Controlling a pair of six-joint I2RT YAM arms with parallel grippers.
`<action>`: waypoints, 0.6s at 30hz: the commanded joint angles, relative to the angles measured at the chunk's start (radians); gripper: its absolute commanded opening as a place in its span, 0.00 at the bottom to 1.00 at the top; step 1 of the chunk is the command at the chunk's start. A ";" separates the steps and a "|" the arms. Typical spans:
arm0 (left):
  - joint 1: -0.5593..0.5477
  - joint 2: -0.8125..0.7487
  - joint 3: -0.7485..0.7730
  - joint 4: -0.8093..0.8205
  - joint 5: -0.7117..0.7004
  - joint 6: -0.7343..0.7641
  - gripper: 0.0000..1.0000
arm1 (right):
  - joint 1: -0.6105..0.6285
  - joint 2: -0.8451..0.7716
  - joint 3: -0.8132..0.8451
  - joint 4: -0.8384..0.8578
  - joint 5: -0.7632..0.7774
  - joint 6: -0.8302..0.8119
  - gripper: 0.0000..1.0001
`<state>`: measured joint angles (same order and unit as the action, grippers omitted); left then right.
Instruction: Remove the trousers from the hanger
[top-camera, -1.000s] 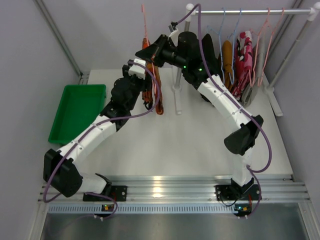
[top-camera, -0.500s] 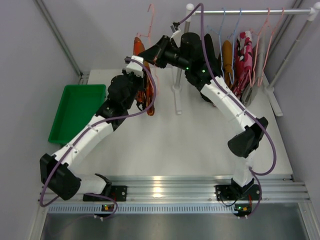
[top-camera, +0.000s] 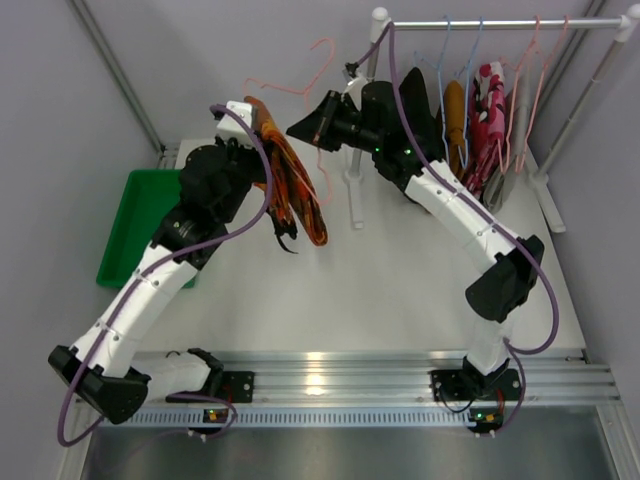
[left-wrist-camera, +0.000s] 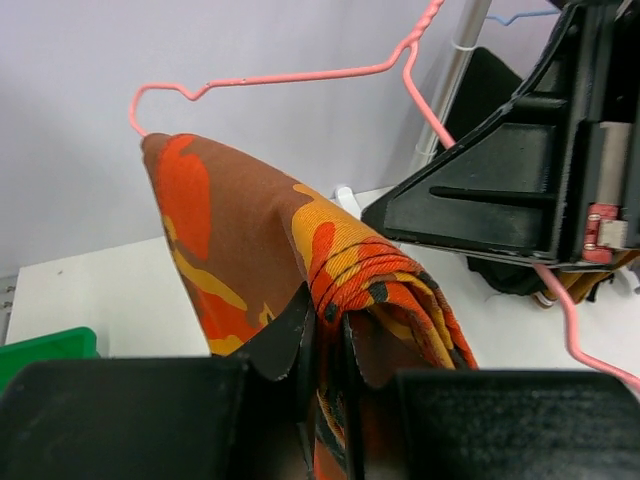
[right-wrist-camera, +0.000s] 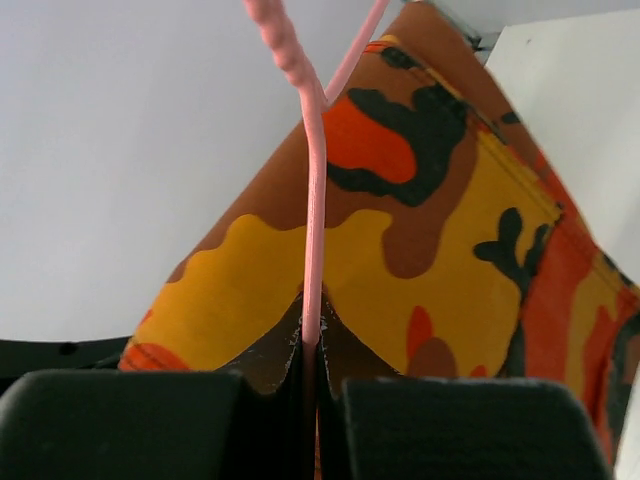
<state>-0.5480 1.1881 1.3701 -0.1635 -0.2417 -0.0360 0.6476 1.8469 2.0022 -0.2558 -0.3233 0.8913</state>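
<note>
My left gripper (left-wrist-camera: 322, 335) pinches the orange camouflage-patterned cloth trousers (left-wrist-camera: 330, 260); my right gripper (right-wrist-camera: 310, 350) is clamped on the thin pink wire hanger (left-wrist-camera: 300, 75), both held up over the white table (top-camera: 400, 290). The cloth still drapes over one hanger end, so I judge that sliding it free remains

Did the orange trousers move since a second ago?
Yes. The orange trousers' top end, pinched by the left gripper, swung left, away from the white rack post and toward the green tray. The right gripper grips the pink hanger.
</note>
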 joint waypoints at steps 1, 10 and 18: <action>0.003 -0.067 0.102 0.108 0.038 -0.056 0.00 | -0.016 -0.049 0.021 0.053 0.076 -0.094 0.00; 0.011 -0.038 0.334 0.120 0.024 -0.044 0.00 | -0.005 -0.020 -0.085 0.038 0.161 -0.276 0.00; 0.045 0.039 0.547 0.143 -0.021 -0.047 0.00 | 0.038 0.000 -0.149 0.046 0.202 -0.356 0.00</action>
<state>-0.5194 1.2343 1.8317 -0.2329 -0.2302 -0.0795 0.6655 1.8481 1.8519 -0.2546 -0.1638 0.5961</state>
